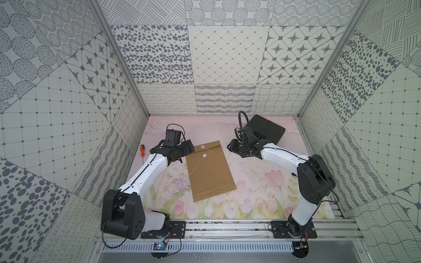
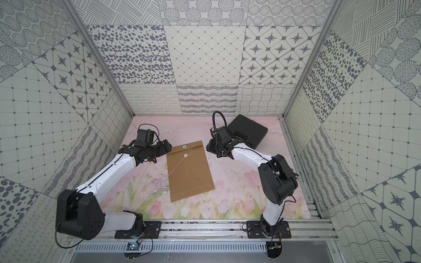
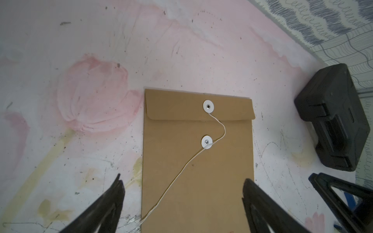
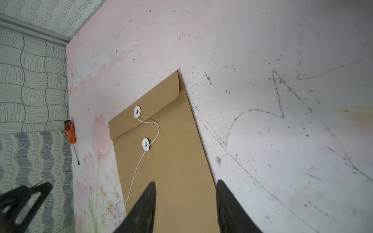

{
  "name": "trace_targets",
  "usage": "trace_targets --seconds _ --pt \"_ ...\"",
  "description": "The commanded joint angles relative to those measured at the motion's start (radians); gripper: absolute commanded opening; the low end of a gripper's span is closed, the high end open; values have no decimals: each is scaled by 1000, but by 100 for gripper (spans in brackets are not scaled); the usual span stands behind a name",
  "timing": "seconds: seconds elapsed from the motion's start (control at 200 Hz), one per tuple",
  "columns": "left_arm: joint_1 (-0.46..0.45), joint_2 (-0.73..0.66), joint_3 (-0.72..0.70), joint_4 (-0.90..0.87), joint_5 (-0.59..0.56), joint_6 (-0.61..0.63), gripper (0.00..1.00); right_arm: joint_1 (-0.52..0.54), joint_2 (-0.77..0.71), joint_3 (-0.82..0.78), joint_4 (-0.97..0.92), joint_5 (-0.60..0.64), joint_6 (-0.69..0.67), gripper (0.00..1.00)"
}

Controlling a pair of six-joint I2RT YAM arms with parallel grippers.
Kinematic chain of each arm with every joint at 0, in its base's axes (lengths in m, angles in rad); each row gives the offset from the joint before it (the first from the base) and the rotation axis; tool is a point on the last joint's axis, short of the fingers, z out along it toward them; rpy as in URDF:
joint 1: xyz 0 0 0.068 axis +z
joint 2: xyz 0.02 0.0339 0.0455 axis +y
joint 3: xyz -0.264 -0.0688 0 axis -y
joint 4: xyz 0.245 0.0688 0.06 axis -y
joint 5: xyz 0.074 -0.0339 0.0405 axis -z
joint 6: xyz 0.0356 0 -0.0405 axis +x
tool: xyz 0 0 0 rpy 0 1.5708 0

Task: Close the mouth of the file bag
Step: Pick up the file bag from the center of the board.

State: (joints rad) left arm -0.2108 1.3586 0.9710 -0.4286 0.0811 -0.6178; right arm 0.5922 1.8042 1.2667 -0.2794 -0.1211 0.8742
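Observation:
The file bag [image 1: 210, 173] [image 2: 189, 175] lies flat in the middle of the mat, a brown envelope with its flap folded down. One white disc [image 3: 208, 105] sits on the flap and a second disc [image 3: 206, 142] on the body below it. A thin white string [image 3: 181, 171] runs from the flap disc past the lower disc and trails off the bag's edge. My left gripper [image 1: 186, 152] [image 3: 182, 179] hovers open at the bag's flap-end left corner, nothing between its fingers. My right gripper [image 1: 230, 146] [image 4: 186, 181] hovers beside the flap end on the right, jaws narrower but apart, holding nothing.
A black plastic case [image 1: 266, 131] [image 3: 333, 117] lies at the back right, behind the right gripper. An orange-handled screwdriver [image 1: 142, 151] [image 4: 69, 132] lies by the left wall. Patterned walls enclose the mat on three sides.

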Motion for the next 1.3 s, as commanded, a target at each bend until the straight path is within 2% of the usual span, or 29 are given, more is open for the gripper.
trace_targets --seconds 0.0,0.175,0.32,0.51,0.72,1.006,1.296 --pt "23 63 -52 82 170 -147 88 2 79 82 75 4 184 50" --pt "24 116 -105 171 174 -187 82 42 208 201 101 81 315 50" --pt "43 139 -144 222 166 -206 78 62 303 265 134 89 400 47" --pt "71 190 -182 314 225 -238 70 80 361 329 119 135 447 44" --pt "70 223 -204 391 269 -275 64 82 409 331 112 161 544 43" --pt "73 221 -212 386 254 -257 63 77 475 378 111 209 603 42" --pt "88 207 -217 376 257 -245 63 77 522 372 133 242 765 31"
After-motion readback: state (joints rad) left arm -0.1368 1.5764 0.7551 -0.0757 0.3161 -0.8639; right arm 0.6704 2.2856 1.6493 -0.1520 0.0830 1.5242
